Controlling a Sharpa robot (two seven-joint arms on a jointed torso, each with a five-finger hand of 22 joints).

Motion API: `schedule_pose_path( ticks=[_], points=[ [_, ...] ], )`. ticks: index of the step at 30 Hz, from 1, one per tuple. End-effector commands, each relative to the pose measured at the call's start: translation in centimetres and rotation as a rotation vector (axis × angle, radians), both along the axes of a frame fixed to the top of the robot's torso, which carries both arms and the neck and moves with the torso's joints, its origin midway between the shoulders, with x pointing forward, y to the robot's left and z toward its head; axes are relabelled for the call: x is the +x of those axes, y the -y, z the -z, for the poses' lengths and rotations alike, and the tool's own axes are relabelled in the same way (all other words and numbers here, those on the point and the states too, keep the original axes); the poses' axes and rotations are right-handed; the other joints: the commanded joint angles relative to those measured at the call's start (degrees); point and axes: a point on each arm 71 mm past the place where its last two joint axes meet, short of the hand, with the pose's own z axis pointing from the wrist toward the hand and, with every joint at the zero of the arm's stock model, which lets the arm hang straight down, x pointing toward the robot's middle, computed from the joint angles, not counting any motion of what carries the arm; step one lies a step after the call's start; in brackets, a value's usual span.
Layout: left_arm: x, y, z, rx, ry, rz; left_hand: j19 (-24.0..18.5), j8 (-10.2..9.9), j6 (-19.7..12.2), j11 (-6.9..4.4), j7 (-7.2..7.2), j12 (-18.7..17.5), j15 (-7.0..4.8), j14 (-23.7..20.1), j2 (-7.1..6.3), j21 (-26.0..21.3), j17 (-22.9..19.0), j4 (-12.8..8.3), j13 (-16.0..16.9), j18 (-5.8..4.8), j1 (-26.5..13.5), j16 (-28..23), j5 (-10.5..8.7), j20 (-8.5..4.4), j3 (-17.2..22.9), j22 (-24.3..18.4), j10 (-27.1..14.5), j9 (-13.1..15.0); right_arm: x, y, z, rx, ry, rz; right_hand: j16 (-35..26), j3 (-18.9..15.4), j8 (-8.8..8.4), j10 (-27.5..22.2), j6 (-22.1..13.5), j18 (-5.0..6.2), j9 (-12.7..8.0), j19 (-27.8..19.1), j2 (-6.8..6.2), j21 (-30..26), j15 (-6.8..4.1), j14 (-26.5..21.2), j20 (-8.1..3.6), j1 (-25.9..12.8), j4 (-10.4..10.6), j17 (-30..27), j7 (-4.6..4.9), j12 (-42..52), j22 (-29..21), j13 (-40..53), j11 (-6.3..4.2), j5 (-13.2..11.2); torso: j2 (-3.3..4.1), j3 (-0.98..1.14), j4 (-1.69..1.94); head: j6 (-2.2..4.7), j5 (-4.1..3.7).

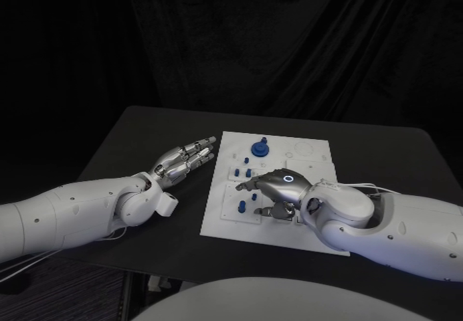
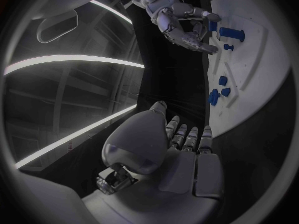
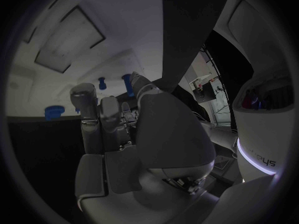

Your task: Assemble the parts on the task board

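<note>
The white task board [image 1: 290, 221] lies in the middle of the black table. A large round blue part [image 1: 260, 147] stands at its far end, and several small blue parts [image 1: 247, 172] sit along its left half. My right hand [image 1: 277, 190] arches over the board's middle, fingers bent down toward it. Small blue parts [image 1: 260, 211] stand on the board well below its fingertips; whether it holds one is unclear. My left hand [image 1: 185, 159] hovers well above the table with straight fingers just off the board's left edge, holding nothing. The left wrist view shows my left hand [image 2: 184, 149], the board [image 2: 255, 69] and my right hand [image 2: 181, 20].
Bare black table [image 1: 144, 134] surrounds the board on all sides. The table's far edge [image 1: 290, 115] meets a dark curtain. In the right wrist view, blue parts [image 3: 54, 111] stand on the board beyond my right hand [image 3: 118, 129].
</note>
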Motion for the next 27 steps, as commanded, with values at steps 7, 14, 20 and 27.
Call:
schedule_pose_path(
  ticks=[7,14,20,27],
  points=[
    [-0.1,-0.2,-1.1,-0.100,0.128,-0.022,-0.1,0.2,0.1,-0.18,0.44,0.1,0.44,-0.1,-0.18,-0.1,-0.1,0.0,0.0,-0.63,0.6,-0.2,0.29,0.34,0.3,0.1,-0.3,0.0,1.3,3.5,-7.5,0.259,0.186,0.078,1.0,0.4,1.07,1.6,4.5,0.27,-0.1,0.8,1.31,2.1,-0.84,0.3,-0.75,3.0,1.4,0.5,0.48,6.8,5.9,1.2,-0.96,1.7,-0.06,0.05,-0.09,0.00,-0.78],
    [-0.2,-0.6,-1.2,-0.094,0.129,-0.030,-0.1,0.2,0.1,-0.17,0.43,0.1,0.44,-0.1,-0.19,-0.1,-0.1,0.1,0.0,-0.62,0.6,-0.2,0.27,0.35,0.3,0.1,-0.2,0.1,2.6,8.6,-8.8,0.296,0.078,0.271,-0.1,2.9,5.11,17.9,15.8,0.42,1.0,0.7,2.42,1.6,-2.52,0.2,-1.75,4.4,1.4,-0.8,3.96,18.2,5.7,4.9,-4.76,3.0,-0.13,0.00,-0.10,0.00,-0.75],
    [-0.4,-0.9,-1.3,-0.089,0.131,-0.040,-0.1,0.2,0.3,-0.11,0.41,0.3,0.43,-0.1,-0.28,-0.1,-0.1,0.1,0.0,-0.59,0.5,-0.2,0.26,0.39,0.4,0.2,-0.2,0.1,3.6,12.3,-7.4,0.156,-0.046,0.424,-5.5,2.8,7.07,21.0,21.8,1.33,1.5,-2.7,4.36,-6.8,-3.46,-3.0,-2.85,2.5,3.8,-6.4,3.37,39.2,3.8,24.2,-6.17,-5.9,-0.22,-0.16,-0.01,0.00,-1.49],
    [-0.5,-1.0,-1.3,-0.086,0.127,-0.041,-0.1,0.2,0.4,-0.07,0.41,0.3,0.43,-0.1,-0.32,-0.1,-0.1,0.1,0.0,-0.55,0.5,-0.2,0.28,0.43,0.4,0.2,-0.2,0.1,3.6,15.2,-6.1,-0.011,-0.133,0.592,20.7,-5.1,17.19,55.3,26.4,-3.94,8.7,10.5,2.66,27.0,-4.33,12.9,-3.82,-16.2,5.6,28.2,0.83,70.4,11.6,78.6,-7.32,-8.3,-0.10,-0.10,0.06,0.00,-2.25]
  ],
)
